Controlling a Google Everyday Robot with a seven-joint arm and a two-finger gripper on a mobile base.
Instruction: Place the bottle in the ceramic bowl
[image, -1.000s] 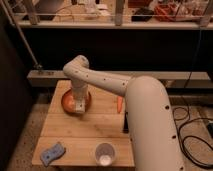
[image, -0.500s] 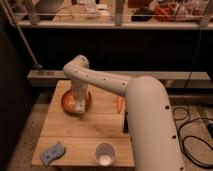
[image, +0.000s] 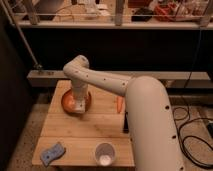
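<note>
The orange-brown ceramic bowl (image: 68, 101) sits at the back left of the wooden table (image: 95, 125). My white arm reaches across from the right, and my gripper (image: 79, 105) hangs down over the bowl's right side, right at or inside its rim. The bottle does not show; the gripper and wrist hide the spot where it could be.
A translucent white cup (image: 104, 153) stands at the table's front edge. A blue sponge-like thing (image: 52, 153) lies at the front left. A small orange carrot-like thing (image: 119, 104) lies to the right of the bowl, partly behind my arm. A dark railing and shelf stand behind the table.
</note>
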